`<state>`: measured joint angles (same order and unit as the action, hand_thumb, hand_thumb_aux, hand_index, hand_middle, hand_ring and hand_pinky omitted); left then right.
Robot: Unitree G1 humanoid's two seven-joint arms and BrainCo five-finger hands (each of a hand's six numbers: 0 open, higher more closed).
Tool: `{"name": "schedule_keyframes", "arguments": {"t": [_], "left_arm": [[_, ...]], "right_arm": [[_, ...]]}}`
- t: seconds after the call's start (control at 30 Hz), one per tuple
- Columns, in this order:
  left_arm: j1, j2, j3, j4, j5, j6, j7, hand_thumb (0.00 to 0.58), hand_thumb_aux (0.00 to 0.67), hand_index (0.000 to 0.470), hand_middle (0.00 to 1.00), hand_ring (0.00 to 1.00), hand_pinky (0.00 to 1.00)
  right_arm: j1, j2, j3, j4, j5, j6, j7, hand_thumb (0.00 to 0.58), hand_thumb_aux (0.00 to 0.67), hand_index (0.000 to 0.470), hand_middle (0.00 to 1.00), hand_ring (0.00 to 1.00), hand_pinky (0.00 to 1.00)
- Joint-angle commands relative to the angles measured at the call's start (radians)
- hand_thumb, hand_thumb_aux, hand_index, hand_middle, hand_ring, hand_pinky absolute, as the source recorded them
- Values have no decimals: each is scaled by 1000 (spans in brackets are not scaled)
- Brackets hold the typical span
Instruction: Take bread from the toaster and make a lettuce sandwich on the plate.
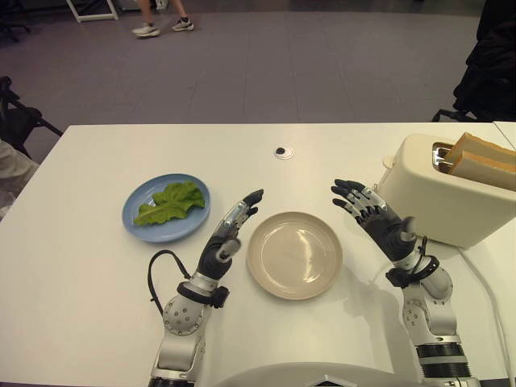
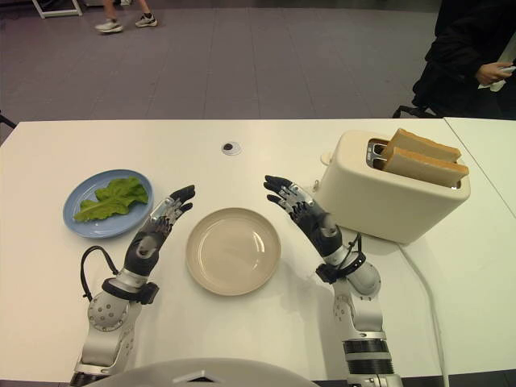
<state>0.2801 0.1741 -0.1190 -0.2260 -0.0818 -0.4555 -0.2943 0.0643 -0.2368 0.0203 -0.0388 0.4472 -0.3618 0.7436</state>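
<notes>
Standing upright in cream toaster, golden-crusted bread

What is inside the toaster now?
Two bread slices stand in the toaster, their upper parts sticking out. Their lower parts are hidden inside the slots.

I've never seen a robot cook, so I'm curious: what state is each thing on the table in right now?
Toaster: loaded, bread sticking up from its top.
Bread slices: in the toaster, untouched.
Beige plate: empty.
Blue plate: holds the lettuce leaf.
Left hand: open, holding nothing.
Right hand: open, holding nothing.
</notes>
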Motion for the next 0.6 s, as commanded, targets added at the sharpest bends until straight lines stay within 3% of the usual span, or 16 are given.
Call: {"name": "schedule_keyframes", "arguments": {"t": [0.03,0.6], "left_arm": [[11,2,-1,-8,-2,7,-3,0,0,0,0,0,0],[12,2,1,-8,1,12,-1,0,0,0,0,0,0]], "right_arm": [[4,-3,-6,-3,-14,2,-2,0,0,0,0,0,0],[2,-1,-9,-2,-22,3,-8,0,0,0,0,0,0]]}}
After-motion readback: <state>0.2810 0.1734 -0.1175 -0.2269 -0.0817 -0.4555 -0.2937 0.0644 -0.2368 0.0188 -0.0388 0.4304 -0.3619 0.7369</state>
